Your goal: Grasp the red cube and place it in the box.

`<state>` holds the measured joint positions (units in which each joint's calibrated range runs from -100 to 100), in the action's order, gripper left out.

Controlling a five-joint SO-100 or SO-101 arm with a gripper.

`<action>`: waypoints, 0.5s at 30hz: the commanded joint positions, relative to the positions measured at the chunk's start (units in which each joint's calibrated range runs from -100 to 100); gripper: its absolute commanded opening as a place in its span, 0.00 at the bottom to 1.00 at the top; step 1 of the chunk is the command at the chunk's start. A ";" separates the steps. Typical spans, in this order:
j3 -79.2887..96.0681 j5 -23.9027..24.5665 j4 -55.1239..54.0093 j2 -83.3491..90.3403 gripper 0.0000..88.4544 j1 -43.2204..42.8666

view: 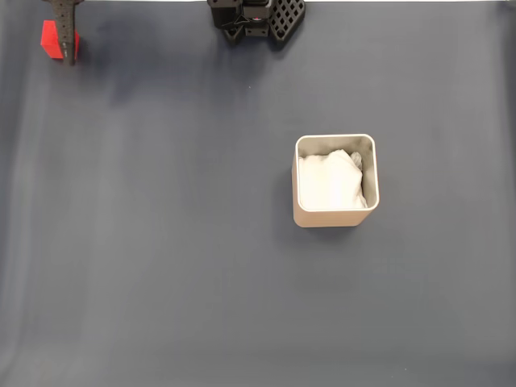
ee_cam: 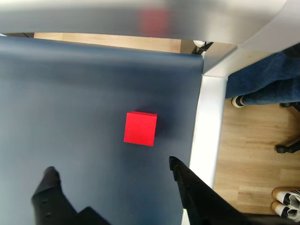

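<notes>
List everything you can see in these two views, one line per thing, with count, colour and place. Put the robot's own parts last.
red cube: one, bright red, on the mat near its edge, ahead of the open fingers in the wrist view; at the top left corner in the fixed view.
box: one, beige, right of centre in the fixed view, standing alone.
padding: one wad, white, inside the box.
mat: one, dark blue-grey, covering the table.
floor: wooden, light brown, beyond the table edge in the wrist view.
person's legs and shoes: blue trousers, at the right in the wrist view.
arm base: one, black, top centre in the fixed view.
gripper: one, black, open, short of the cube.
</notes>
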<state>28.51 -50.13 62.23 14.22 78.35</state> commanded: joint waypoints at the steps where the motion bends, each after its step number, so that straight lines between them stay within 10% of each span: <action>1: -0.25 1.07 -1.86 2.18 0.68 0.42; 15: 0.76 2.59 -6.46 0.01 0.74 -0.08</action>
<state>29.51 -47.94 57.27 14.22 78.35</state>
